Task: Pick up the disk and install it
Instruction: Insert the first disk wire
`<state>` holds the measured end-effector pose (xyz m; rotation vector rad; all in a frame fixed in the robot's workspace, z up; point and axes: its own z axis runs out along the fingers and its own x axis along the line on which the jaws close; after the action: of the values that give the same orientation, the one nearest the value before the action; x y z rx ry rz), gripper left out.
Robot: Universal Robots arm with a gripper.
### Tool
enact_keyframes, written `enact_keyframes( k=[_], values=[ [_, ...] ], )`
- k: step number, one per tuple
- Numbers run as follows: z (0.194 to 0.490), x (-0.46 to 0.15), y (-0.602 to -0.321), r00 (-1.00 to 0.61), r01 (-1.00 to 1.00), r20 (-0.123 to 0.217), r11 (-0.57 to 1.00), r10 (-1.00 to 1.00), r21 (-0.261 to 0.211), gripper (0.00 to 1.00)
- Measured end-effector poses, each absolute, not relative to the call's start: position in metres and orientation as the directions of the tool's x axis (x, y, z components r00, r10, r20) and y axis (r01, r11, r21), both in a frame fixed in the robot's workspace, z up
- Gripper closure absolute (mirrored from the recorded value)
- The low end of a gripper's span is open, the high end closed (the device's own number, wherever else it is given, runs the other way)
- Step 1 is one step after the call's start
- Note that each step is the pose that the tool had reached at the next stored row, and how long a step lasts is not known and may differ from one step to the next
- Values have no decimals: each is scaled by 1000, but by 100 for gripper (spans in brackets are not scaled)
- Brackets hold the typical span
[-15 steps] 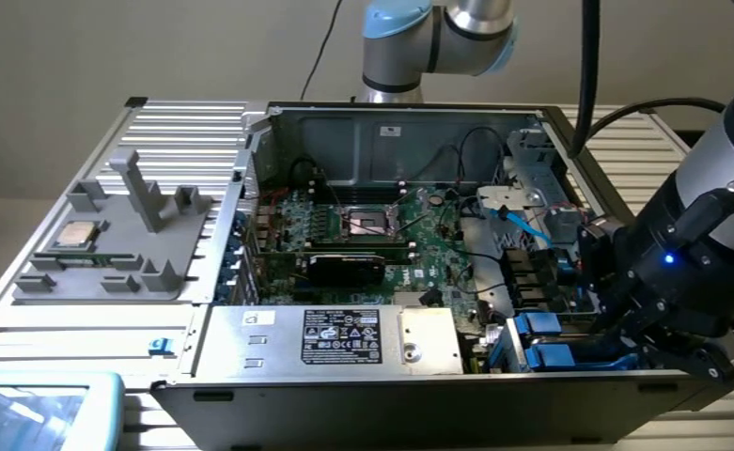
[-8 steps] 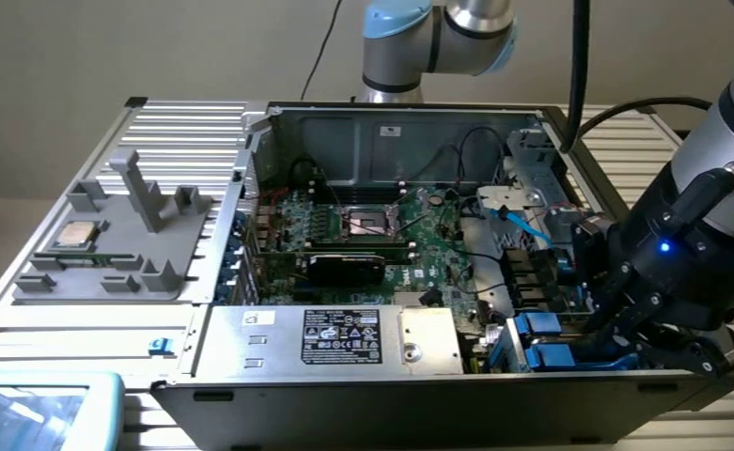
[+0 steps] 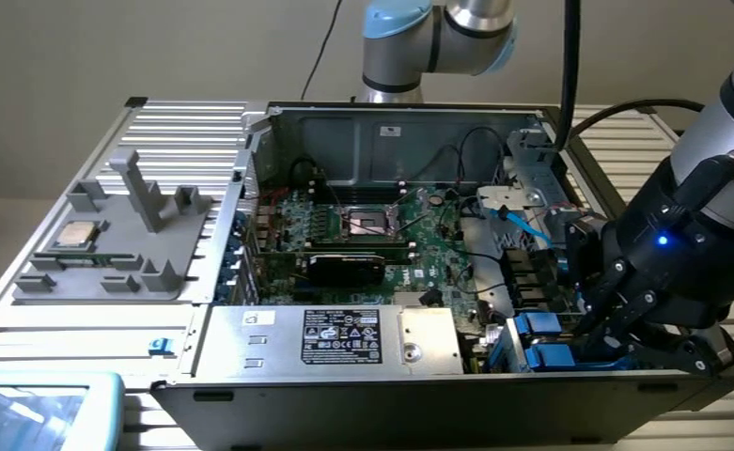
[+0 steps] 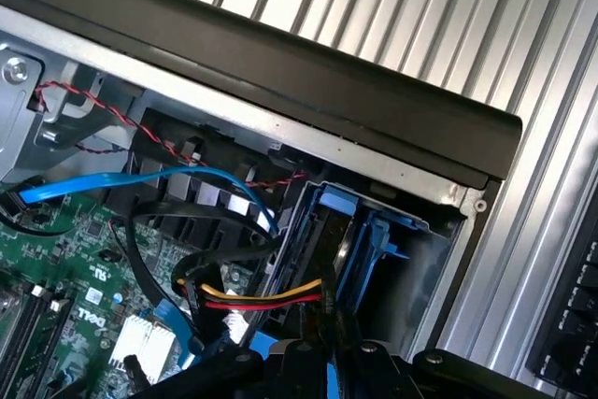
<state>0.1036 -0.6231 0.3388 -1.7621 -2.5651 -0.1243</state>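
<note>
I hang my gripper (image 3: 607,336) low in the computer case's (image 3: 380,141) corner bay, beside the blue-framed disk (image 4: 378,231) it should seat, though I cannot tell whether I'm pinching it.

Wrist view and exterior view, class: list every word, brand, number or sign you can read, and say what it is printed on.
"DELL": white print on the green motherboard, in the wrist view.
Black label on the silver power supply: white print and symbols, too small to read.
White sticker on the back wall of the computer case: too small to read.
</note>
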Motion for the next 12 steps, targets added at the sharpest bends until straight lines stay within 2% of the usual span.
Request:
enact_keyframes(
  k=[12],
  values=[
    [339, 105, -621, -337, 941, 52, 336, 940, 31, 84]
  ],
)
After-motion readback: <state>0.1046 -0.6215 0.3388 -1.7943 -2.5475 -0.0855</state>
